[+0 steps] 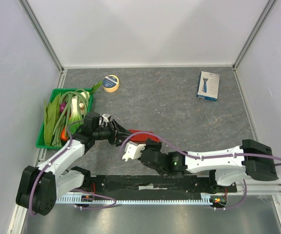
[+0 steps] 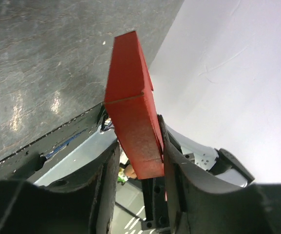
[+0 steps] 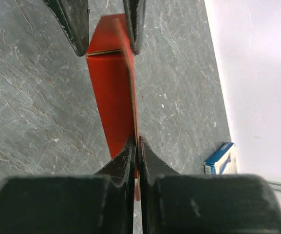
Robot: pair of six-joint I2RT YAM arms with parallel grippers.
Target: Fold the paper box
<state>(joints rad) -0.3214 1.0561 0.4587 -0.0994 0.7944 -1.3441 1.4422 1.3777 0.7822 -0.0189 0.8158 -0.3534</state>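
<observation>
The paper box (image 1: 141, 133) is a bright red cardboard blank, partly folded and held above the grey table between both arms. From the left, my left gripper (image 1: 120, 132) straddles one end of it. In the left wrist view the paper box (image 2: 130, 112) runs up from between the fingers and lies against the right finger (image 2: 172, 161). My right gripper (image 3: 137, 139) is shut on a thin upright edge of the paper box (image 3: 111, 97). The left gripper's fingers (image 3: 74, 24) show at the box's far end.
A green tray (image 1: 42, 141) of leafy vegetables sits at the left edge. A yellow tape roll (image 1: 111, 83) lies at the back. A white-and-blue retail box (image 1: 208, 86) lies back right, also in the right wrist view (image 3: 220, 158). White walls enclose the table.
</observation>
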